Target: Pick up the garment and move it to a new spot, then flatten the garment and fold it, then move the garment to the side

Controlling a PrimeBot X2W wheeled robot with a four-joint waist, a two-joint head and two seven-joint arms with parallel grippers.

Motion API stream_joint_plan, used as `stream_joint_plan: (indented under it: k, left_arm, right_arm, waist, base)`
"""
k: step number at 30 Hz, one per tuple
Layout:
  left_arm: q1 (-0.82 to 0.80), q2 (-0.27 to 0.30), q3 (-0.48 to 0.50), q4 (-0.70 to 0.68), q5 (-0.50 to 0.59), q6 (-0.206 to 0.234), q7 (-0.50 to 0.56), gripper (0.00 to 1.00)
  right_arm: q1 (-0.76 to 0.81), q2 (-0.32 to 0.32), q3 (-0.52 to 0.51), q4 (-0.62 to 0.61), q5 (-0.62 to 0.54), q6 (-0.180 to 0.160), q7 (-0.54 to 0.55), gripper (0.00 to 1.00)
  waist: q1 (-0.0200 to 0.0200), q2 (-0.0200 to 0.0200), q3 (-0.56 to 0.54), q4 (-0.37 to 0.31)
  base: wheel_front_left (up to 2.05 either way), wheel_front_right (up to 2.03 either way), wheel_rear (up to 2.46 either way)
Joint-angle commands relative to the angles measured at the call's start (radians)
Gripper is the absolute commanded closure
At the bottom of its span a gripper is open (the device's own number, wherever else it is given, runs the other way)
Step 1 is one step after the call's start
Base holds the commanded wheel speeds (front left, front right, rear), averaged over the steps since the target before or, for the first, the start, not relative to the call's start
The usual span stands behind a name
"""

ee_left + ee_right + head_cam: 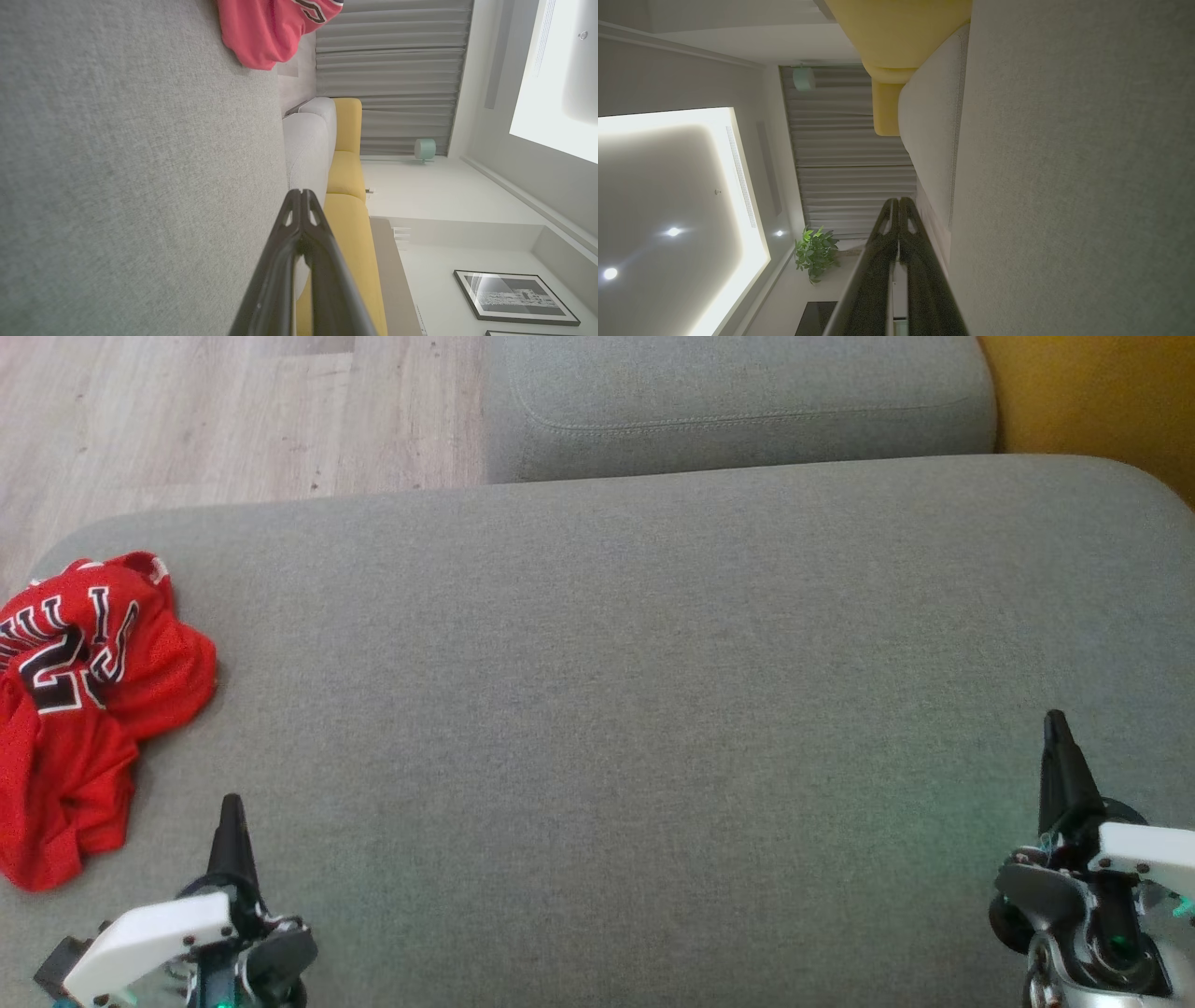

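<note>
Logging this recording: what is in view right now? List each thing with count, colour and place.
jersey: one, red with black and white lettering, crumpled at the seat's left edge
seat: one, grey fabric, in front of the robot
cushion: one, grey, beyond the seat
floor: pale wood, far left
sofa: one, yellow, behind the cushion
curtain: grey, pleated, far wall
lamp: one, pale green, by the curtain
picture: one in full, black frame, white wall
plant: one, green, near the curtain
left gripper: dark fingers, shut, empty, near the jersey, not touching it
right gripper: dark fingers, shut, empty, over the seat's right
</note>
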Motion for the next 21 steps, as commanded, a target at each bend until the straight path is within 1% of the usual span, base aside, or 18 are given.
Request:
stream_joint_plan:
  k: [1,21]
  left_arm:
    - [-0.049,0.006,0.04,-0.037,-0.006,-0.006,0.003,1.0]
    - [-0.049,0.006,0.04,-0.037,-0.006,-0.006,0.003,1.0]
  right_arm:
    - [-0.02,-0.005,0.021,-0.039,0.007,0.003,0.005,1.0]
    - [-0.02,-0.005,0.021,-0.039,0.007,0.003,0.005,1.0]
  waist:
    - [0.0,0.0,0.0,0.0]
    - [0.0,0.0,0.0,0.0]
  base:
    - [0.0,0.0,0.0]
    - [0.0,0.0,0.0]
